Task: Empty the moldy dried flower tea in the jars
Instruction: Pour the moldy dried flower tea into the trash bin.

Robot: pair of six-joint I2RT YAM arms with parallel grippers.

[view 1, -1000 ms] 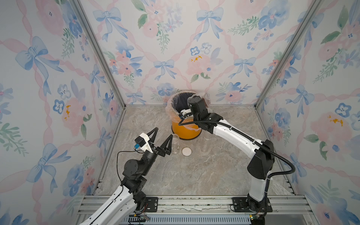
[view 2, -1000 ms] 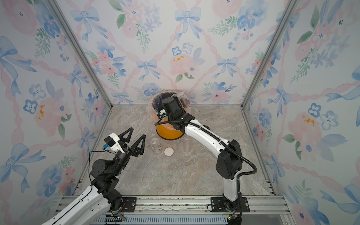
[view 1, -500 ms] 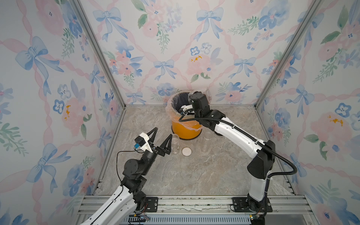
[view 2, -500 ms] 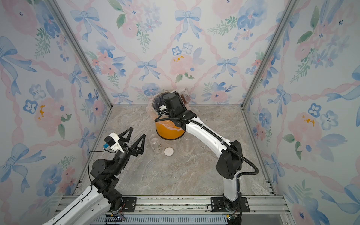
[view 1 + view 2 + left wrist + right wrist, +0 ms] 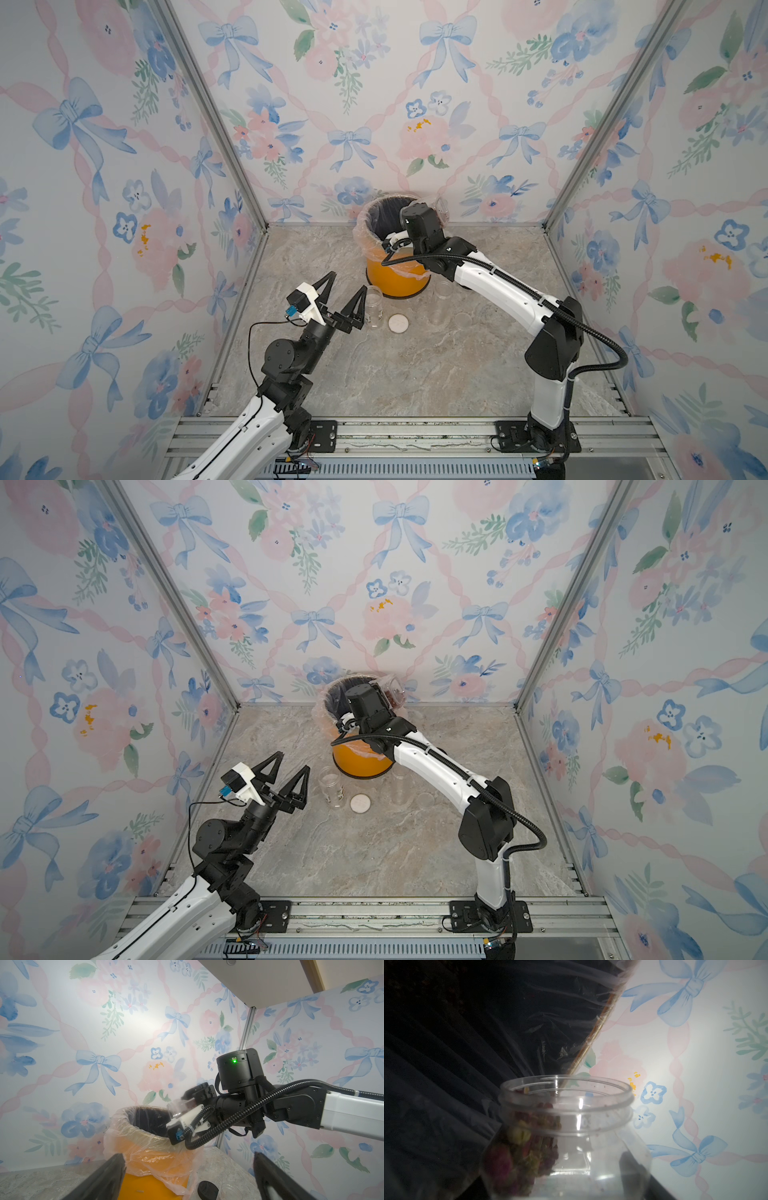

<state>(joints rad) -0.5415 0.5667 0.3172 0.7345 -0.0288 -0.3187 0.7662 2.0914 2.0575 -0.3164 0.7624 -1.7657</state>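
Step in hand: we judge it to be the pour of the last jar into the orange bin (image 5: pixel 361 764).

Right gripper (image 5: pixel 182 1103): the jaws are clamped on the body of the round jar (image 5: pixel 566 1105) and set part-way apart to suit its width. The jar is held lidless and tipped on its side above the bin's rim, at the side nearer the back wall. In the right wrist view its mouth looks partly onto the dark liner (image 5: pixel 145 1147) and partly onto the wall behind.

Task material: the dried flower tea (image 5: pixel 523 1147) is heaped along the low side of the jar up to the neck, and we see none leaving the mouth.

Left gripper (image 5: pixel 348 281): the jaws are spread wide and hold nothing. It hovers above the table (image 5: pixel 415 374), near the labelled jar (image 5: pixel 332 789).

Other items: the labelled jar and the tall slim jar (image 5: pixel 400 789) stand open in front of the bin. They appear empty, though clear walls at this distance leave some doubt. The white lid (image 5: pixel 360 803) lies between them, with the translucent lid (image 5: pixel 424 799) beyond the slim jar (a black lid (image 5: pixel 207 1189) shows in the left wrist view, and its edge beside the right arm in the top views).

Next move: in our judgement the jar needs a steeper tilt, base above mouth, with the mouth brought wholly over the liner. Otherwise the tea may fall behind the bin.
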